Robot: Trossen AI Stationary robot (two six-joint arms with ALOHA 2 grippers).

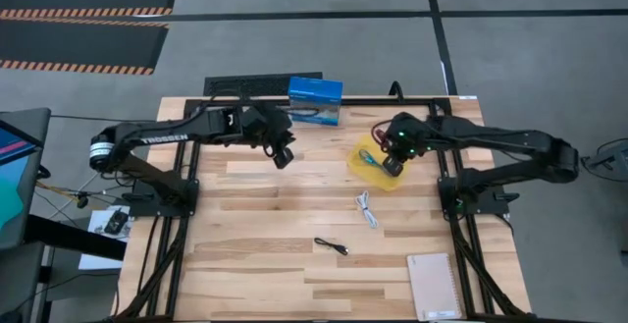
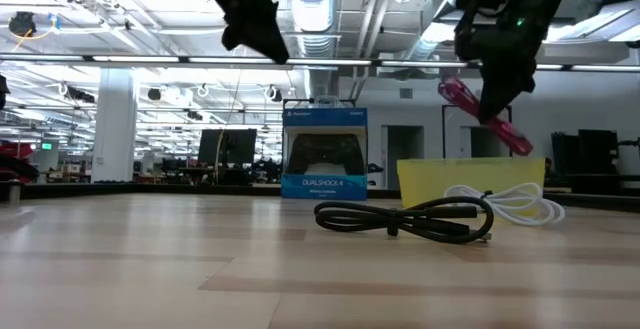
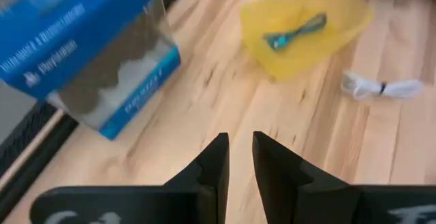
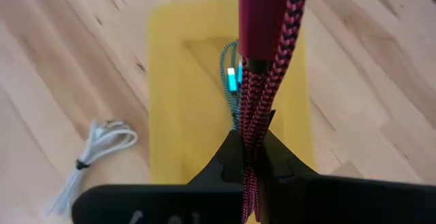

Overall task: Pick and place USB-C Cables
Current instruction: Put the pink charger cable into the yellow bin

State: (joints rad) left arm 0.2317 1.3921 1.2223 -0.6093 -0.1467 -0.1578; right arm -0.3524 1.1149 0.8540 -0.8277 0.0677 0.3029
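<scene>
Maroon braided USB-C cable hangs pinched between your right gripper's fingers, held in the air over the yellow tray. Look into that tray and you see the teal cable lying on its floor. On the wooden bench, the white cable lies just beside the tray toward the near edge, and the black cable lies farther out, near the bench's middle. Your left gripper hovers above the bench by the blue DualShock box, holding nothing, its fingers nearly together with a narrow gap between them.
</scene>
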